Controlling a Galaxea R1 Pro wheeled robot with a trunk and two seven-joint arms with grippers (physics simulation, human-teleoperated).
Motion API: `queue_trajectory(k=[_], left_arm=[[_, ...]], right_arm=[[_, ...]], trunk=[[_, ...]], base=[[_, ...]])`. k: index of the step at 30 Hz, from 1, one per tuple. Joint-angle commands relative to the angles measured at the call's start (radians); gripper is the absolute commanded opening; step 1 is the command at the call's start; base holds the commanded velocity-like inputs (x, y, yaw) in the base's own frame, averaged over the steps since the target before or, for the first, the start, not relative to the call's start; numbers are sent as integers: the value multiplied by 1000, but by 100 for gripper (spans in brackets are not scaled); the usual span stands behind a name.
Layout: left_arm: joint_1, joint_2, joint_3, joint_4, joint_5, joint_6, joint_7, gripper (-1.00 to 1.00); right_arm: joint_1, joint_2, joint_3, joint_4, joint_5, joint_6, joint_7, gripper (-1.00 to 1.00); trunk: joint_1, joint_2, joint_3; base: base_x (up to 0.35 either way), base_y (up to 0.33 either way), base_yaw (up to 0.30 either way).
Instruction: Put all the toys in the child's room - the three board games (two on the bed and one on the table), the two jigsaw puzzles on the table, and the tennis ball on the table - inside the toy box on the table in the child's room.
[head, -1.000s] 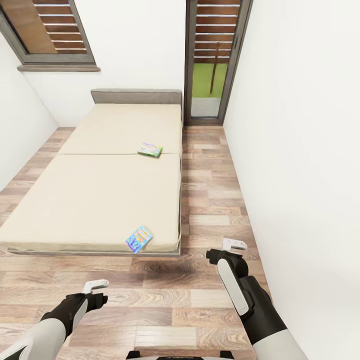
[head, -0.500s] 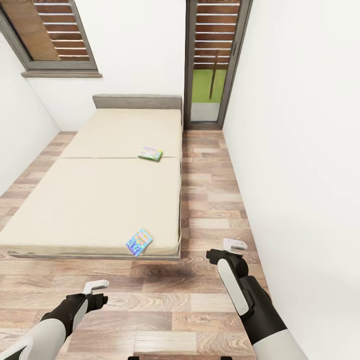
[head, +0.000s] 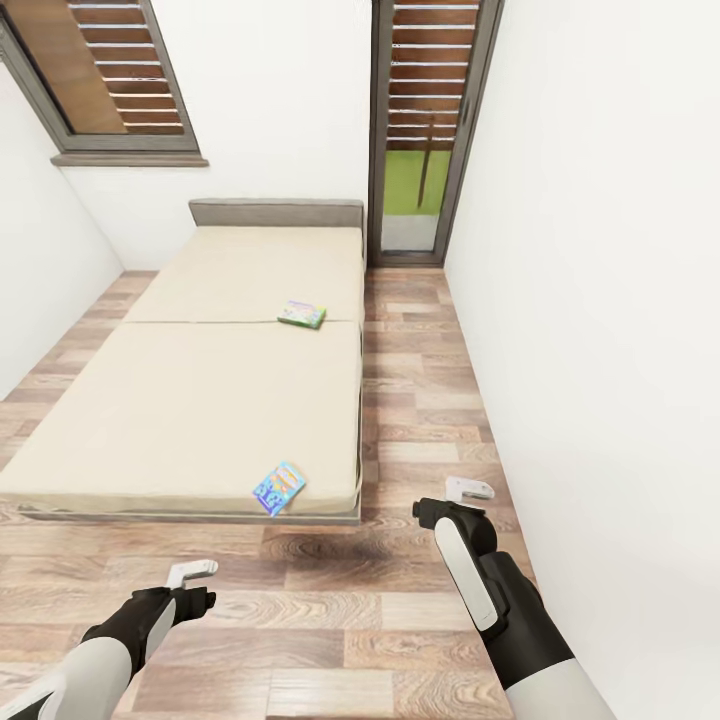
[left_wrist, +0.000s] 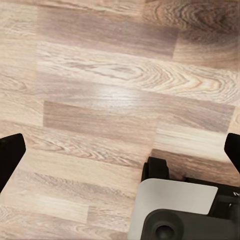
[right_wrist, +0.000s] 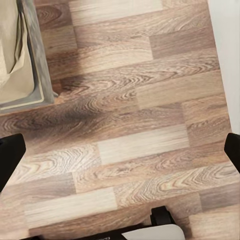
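Left gripper (head: 192, 583), black with a white fingertip, is carried low at 7 o'clock in the head view, over bare wood-plank floor (head: 330, 600). In the left wrist view its dark fingertips (left_wrist: 10, 157) sit at opposite frame edges with only floor between: released, holding nothing. Judged parked in a travel pose, not reaching.

The low bed (head: 200, 400), beige mattress on a grey frame with grey headboard, is seen from centre out to 10 o'clock, its foot edge facing the robot. Two flat printed board games lie on it, both toward the bed's right side, presumably the side reachable from the aisle.
- blue-yellow game box (head: 279, 487): flat on the mattress, at the near corner, just inside the foot edge. Nearest target; print too small to read.
- green-edged game box (head: 302, 314): flat, mid-bed near the right edge, around 12 o'clock, on the seam between mattress halves. Well apart from the first.

Right gripper (head: 456, 500), white and black, is held at 5 o'clock over the aisle floor, between bed corner and white wall (head: 600, 350). Right wrist view: fingertips (right_wrist: 11, 157) spread wide, floor between, the bed corner showing. Released, empty.

Neither box is touched. Task judged early: a bed pickup is not yet started.
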Motion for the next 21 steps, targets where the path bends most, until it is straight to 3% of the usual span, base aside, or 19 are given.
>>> queue_trajectory(k=[1,11,21], left_arm=[[0,-1,8,-2,-10,5,-7,100],[0,-1,8,1,-10,3,-6,100],[21,4,9,66,-12,-33,-1,100]], right_arm=[[-1,0,1,-1,-10,2,-10,100],[-1,0,1,0,-11,2,-10,100],[-1,-1,-3,7,-14,8,-13,100]], trunk=[[1,-2,0],[1,-2,17],[1,-2,33]], base=[[-4,0,0],[-1,0,1],[0,0,52]])
